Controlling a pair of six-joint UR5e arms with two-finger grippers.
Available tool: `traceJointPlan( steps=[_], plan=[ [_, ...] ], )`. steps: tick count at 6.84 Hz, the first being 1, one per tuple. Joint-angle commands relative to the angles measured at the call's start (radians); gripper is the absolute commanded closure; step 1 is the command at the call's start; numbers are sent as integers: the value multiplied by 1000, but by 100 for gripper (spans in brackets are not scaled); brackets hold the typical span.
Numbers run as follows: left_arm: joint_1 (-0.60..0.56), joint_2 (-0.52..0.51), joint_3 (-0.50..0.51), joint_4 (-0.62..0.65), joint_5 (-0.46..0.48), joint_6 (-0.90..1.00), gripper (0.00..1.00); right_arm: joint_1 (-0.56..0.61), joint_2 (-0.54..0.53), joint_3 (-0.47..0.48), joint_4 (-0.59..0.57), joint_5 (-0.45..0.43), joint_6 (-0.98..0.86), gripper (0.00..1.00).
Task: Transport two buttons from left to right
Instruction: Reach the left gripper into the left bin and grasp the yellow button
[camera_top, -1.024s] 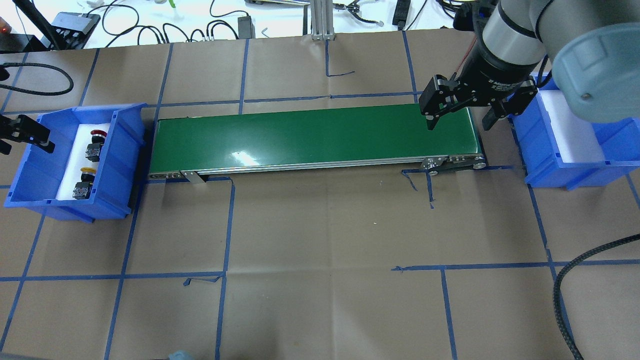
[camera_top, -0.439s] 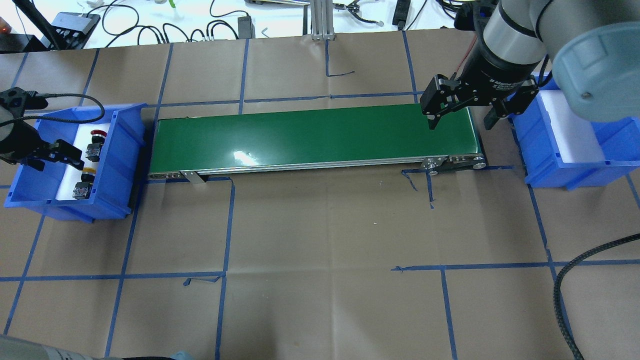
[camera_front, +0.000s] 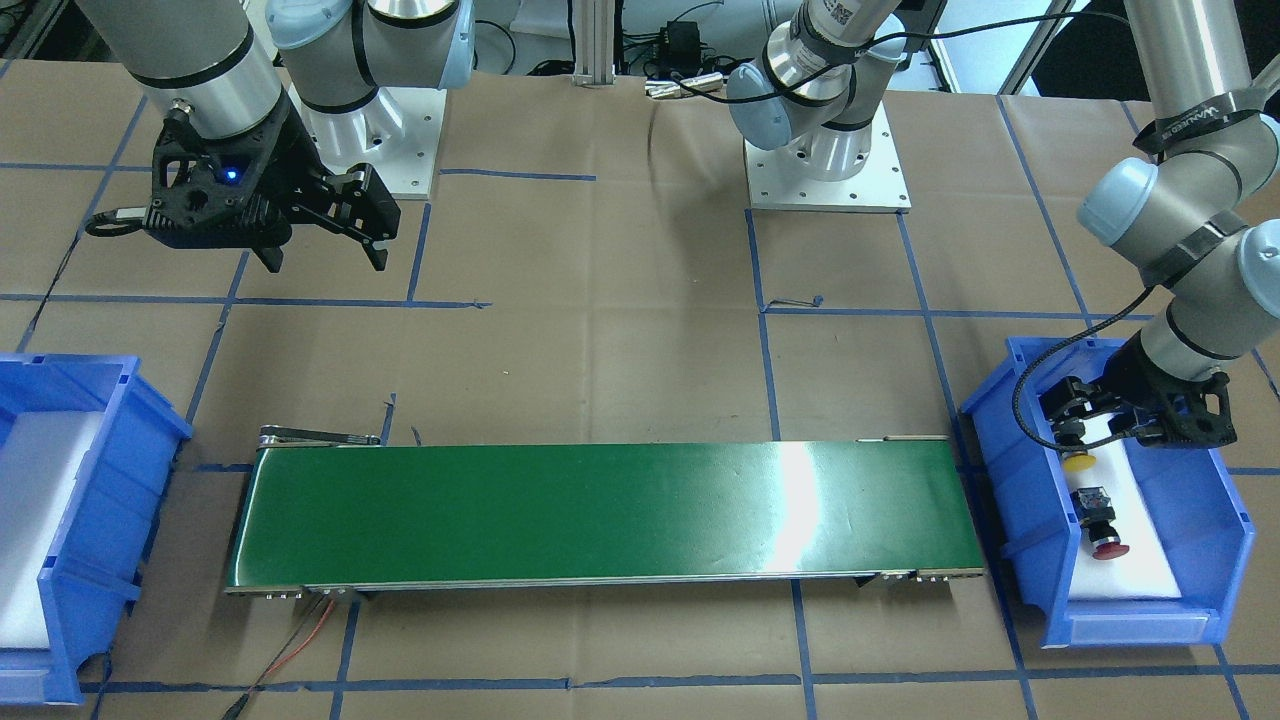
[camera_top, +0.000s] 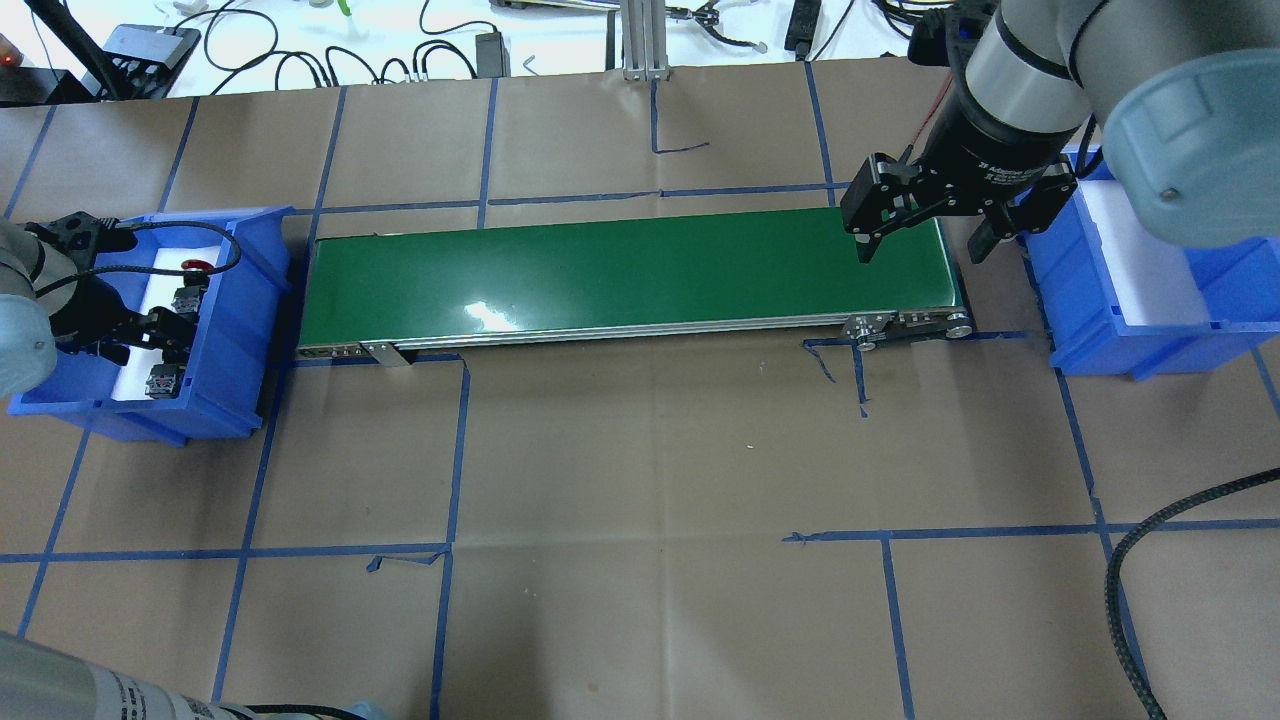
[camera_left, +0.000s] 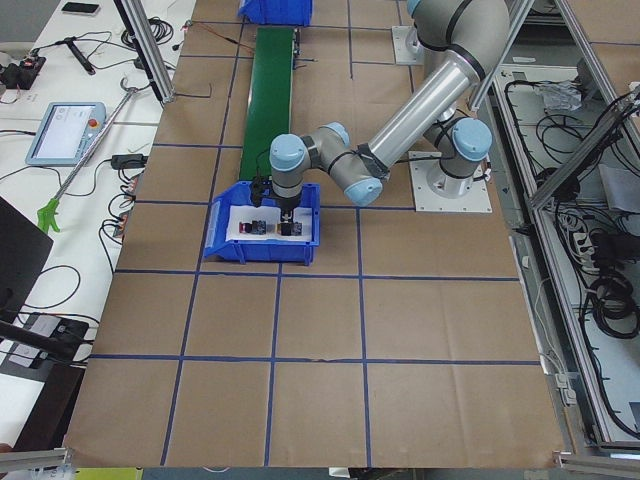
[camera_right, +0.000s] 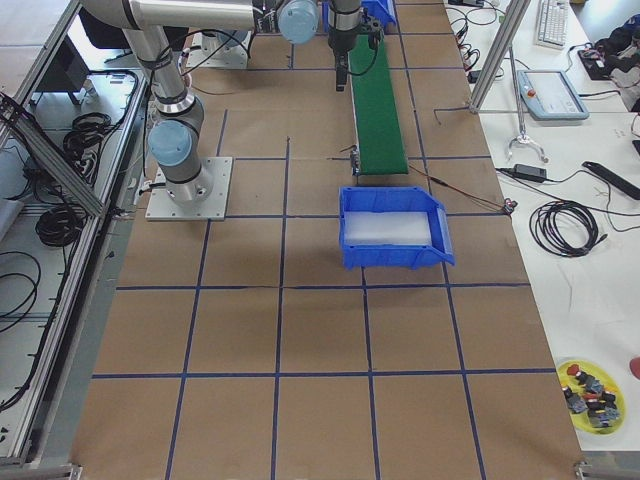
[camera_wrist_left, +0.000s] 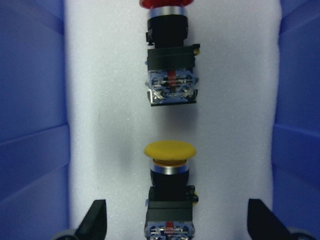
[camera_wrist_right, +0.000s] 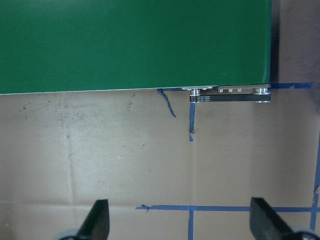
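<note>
Progress: none that shows. Both buttons lie on their sides on the foam (camera_wrist_left: 100, 100) in the left bin (camera_top: 250, 300), the red button (camera_wrist_left: 170, 65) just beyond the yellow button (camera_wrist_left: 170, 172), the two apart. The belt (camera_top: 620, 280) carries nothing, and the right bin (camera_top: 1100, 340) shows only foam. By my reading, every step is left: pick each button up, get it across, probably by the belt, and put it in the right bin.

The left hand (camera_wrist_left: 177, 222) hangs low inside the left bin. Its fingers are spread wide either side of the yellow button's rear block and touch nothing I can see. The right hand (camera_top: 922, 238) hovers over the bare table beside the belt's right end, spread and holding nothing.
</note>
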Motion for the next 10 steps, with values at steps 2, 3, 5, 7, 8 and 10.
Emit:
traceJointPlan(
  steps=[2, 3, 5, 7, 8, 10],
  plan=[
    [9, -10, -4, -5, 6, 3, 0, 0, 15, -8, -1, 1, -1, 0],
    [9, -24, -22, 2, 9, 3, 0, 0, 20, -15, -3, 7, -1, 0],
    [9, -35, -21, 5, 9, 0, 2, 0, 22, -12, -3, 4, -1, 0],
    [9, -35, -17, 5, 10, -1, 42, 0, 20, -12, -3, 0, -1, 0],
    [10, -35, -14, 5, 9, -2, 57, 0, 19, -13, -1, -2, -1, 0],
    [32, -38, -11, 5, 9, -4, 84, 0, 16, -15, -1, -7, -1, 0]
  ],
)
